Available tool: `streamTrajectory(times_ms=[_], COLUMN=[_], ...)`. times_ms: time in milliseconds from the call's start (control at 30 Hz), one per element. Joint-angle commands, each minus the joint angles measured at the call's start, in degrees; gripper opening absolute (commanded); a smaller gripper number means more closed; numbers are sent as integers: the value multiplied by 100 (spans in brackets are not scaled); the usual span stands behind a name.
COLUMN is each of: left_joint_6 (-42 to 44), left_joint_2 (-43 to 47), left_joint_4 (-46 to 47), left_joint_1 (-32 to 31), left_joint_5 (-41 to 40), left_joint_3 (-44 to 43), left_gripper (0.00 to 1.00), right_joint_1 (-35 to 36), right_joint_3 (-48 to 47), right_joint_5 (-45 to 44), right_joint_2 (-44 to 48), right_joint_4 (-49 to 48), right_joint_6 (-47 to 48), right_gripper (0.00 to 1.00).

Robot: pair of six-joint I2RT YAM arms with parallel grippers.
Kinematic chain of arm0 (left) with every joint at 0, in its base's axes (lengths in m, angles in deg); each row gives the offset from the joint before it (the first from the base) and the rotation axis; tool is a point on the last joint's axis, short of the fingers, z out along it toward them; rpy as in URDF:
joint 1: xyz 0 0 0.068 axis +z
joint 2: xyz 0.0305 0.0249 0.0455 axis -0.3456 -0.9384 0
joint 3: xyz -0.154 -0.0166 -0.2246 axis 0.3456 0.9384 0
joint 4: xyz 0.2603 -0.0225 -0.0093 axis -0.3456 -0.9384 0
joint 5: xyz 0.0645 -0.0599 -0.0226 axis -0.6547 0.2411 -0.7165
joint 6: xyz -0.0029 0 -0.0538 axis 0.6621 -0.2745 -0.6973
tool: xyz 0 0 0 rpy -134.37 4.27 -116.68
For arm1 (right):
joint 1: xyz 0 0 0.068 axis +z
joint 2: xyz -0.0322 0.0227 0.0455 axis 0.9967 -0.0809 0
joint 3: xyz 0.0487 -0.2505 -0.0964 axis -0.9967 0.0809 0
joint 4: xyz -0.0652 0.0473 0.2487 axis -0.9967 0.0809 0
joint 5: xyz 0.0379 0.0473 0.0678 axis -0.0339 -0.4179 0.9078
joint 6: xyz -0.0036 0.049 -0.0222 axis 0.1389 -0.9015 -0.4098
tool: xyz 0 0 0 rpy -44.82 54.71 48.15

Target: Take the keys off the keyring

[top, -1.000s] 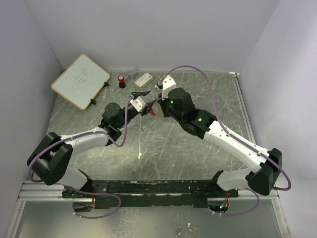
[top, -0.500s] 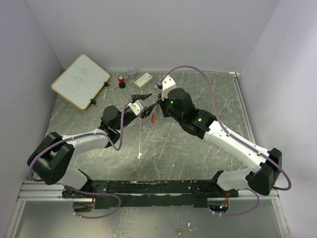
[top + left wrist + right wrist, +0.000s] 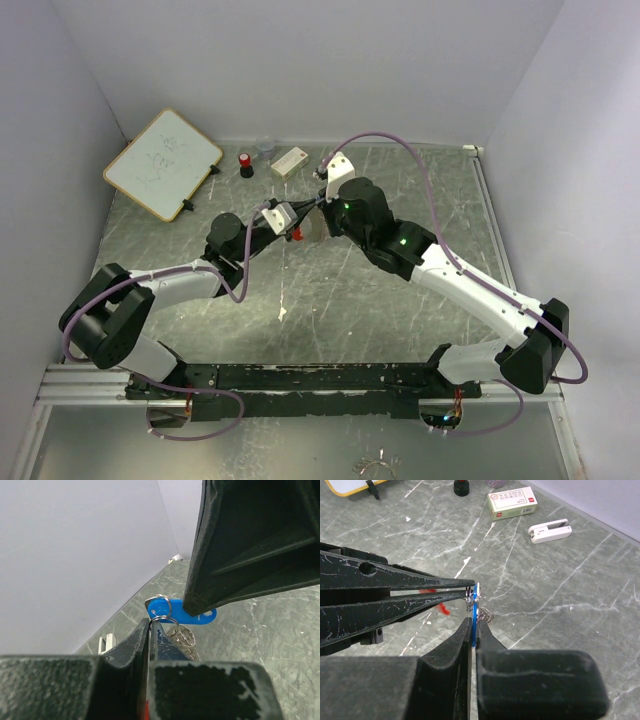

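Observation:
Both grippers meet above the table's middle. My right gripper (image 3: 474,625) is shut on a blue key tag, held edge-on. The thin silvery ring (image 3: 160,618) through that tag is pinched by my left gripper (image 3: 151,622), which is shut. Silvery keys and rings (image 3: 182,637) hang just below. The red loop of the keyring (image 3: 442,608) shows between and under the left fingers (image 3: 395,580). From above, the red keyring (image 3: 295,235) sits under the left gripper (image 3: 303,225), tip to tip with the right gripper (image 3: 318,212).
A whiteboard (image 3: 163,163) lies at the back left. Near the back wall stand a red-and-black capped bottle (image 3: 245,163) and a white box (image 3: 289,160). A small white clip-like block (image 3: 550,530) lies right of the box (image 3: 512,502).
My left gripper has gone from open to shut on the ring. The right gripper stays shut on the blue tag.

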Motion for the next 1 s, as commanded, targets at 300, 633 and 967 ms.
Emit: streamTrajectory(times_ms=[300, 633, 967], left_joint_6=[100, 76, 194], left_joint_2=[-15, 71, 148], left_joint_4=[255, 535, 620], left_joint_1=[-44, -39, -44], left_joint_5=[-272, -706, -1065], left_joint_3=[-126, -20, 22], left_gripper=[7, 7, 7], right_joint_1=[64, 117, 160], right_joint_3=[-63, -43, 0], right_joint_5=[106, 32, -125], right_joint_2=[-66, -90, -42], right_joint_4=[-233, -153, -94], right_joint_6=[-20, -56, -80], right_gripper=[0, 0, 0])
